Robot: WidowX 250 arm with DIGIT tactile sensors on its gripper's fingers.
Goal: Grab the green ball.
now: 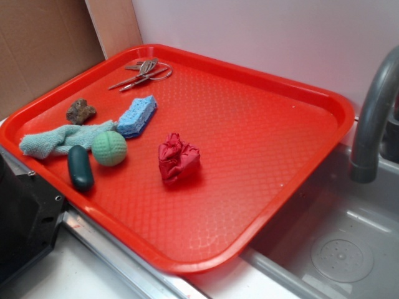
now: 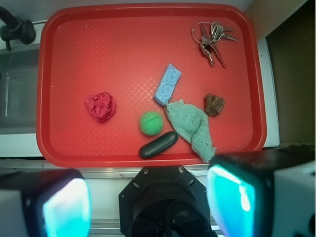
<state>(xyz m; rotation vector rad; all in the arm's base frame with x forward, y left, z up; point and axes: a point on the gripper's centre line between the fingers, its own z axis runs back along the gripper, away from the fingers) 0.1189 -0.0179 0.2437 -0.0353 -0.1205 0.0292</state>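
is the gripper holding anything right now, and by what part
Nothing is held: the gripper is open high above the tray, and the green ball lies free.

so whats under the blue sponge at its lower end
The blue sponge lies on the red tray. Its lower end meets the teal cloth; whether it overlaps the cloth's edge cannot be told. Anything beneath the sponge is covered.

Pincer fingers (image 2: 64, 207) blurred, cut off by wrist view's bottom edge.
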